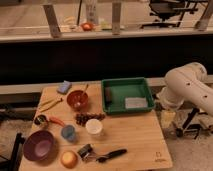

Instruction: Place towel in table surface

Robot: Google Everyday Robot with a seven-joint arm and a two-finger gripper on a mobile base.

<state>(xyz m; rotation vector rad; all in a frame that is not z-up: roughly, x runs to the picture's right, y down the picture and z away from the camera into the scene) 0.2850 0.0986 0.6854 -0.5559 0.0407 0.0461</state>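
Observation:
The towel (136, 103), a small pale grey folded cloth, lies flat inside the green plastic tray (128, 83) at its front right. The tray stands on the far right part of the bamboo table surface (132, 135), which has a small dark logo (159, 156) at its front right corner. The white arm (186, 90) shows, bent at the table's right edge beside the tray. My gripper is in view below the arm's end.
On the left half stand a blue sponge block (64, 87), a red bowl (77, 99), dark grapes (89, 118), a white cup (93, 126), a blue cup (68, 132), a purple bowl (39, 145), an orange fruit (68, 159) and a black-handled tool (111, 155).

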